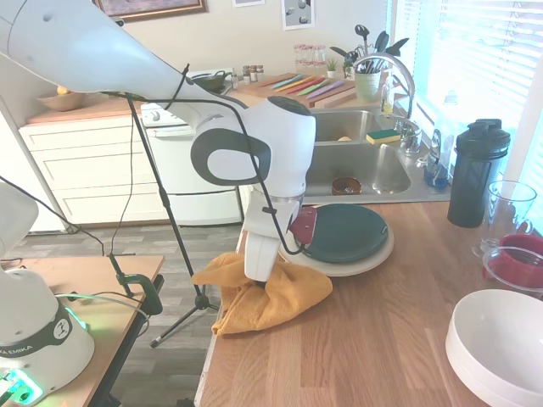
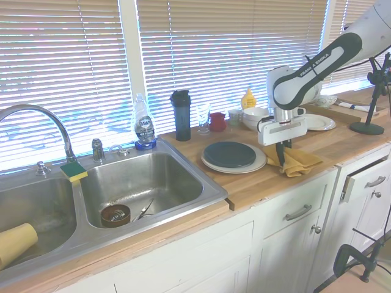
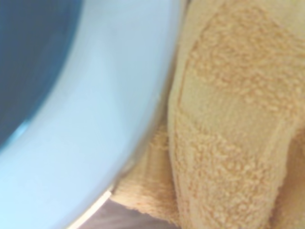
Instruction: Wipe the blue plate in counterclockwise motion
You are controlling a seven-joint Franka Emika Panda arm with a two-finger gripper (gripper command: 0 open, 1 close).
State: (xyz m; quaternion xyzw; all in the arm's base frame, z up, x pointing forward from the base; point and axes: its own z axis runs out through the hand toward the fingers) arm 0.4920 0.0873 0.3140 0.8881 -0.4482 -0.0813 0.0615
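Note:
The blue plate (image 1: 344, 231) (image 2: 229, 154) lies on a larger cream plate (image 1: 365, 263) (image 2: 244, 167) on the wooden counter. Beside these plates, at the counter's edge, a yellow cloth (image 1: 280, 301) (image 2: 299, 160) sits bunched up. My gripper (image 1: 259, 275) (image 2: 281, 160) points straight down into the cloth just off the plates' rim, and its fingers look shut on the cloth, which peaks up around them. The wrist view shows the cloth (image 3: 228, 119) close up against the cream plate's rim (image 3: 105, 119), with a slice of the blue plate (image 3: 28, 57) beyond.
A white bowl (image 1: 501, 339), a red cup (image 1: 517, 259), a clear glass (image 1: 506, 203) and a black bottle (image 1: 478, 174) stand past the plates. The sink (image 1: 356, 161) lies behind them. The cloth overhangs the counter edge (image 1: 208, 365).

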